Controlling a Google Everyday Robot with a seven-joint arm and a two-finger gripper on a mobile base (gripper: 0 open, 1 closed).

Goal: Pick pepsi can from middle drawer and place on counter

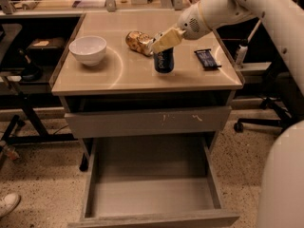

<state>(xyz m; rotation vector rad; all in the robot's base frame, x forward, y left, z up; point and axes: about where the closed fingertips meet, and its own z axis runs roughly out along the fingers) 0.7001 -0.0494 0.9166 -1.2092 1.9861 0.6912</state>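
The pepsi can (163, 61), dark blue with a light logo, is upright over the middle right of the beige counter (118, 77), at or just above its surface. My gripper (165, 40) comes in from the upper right and is shut on the can's top. The middle drawer (152, 196) is pulled wide open below, and its flat grey bottom is bare.
A white bowl (88, 50) stands at the counter's left. A gold-brown dented can (138, 42) lies just left of the pepsi can. A dark snack bar (207, 59) lies to its right. A closed drawer front (147, 121) with white scuffs sits above the open drawer. Chair bases stand on both sides.
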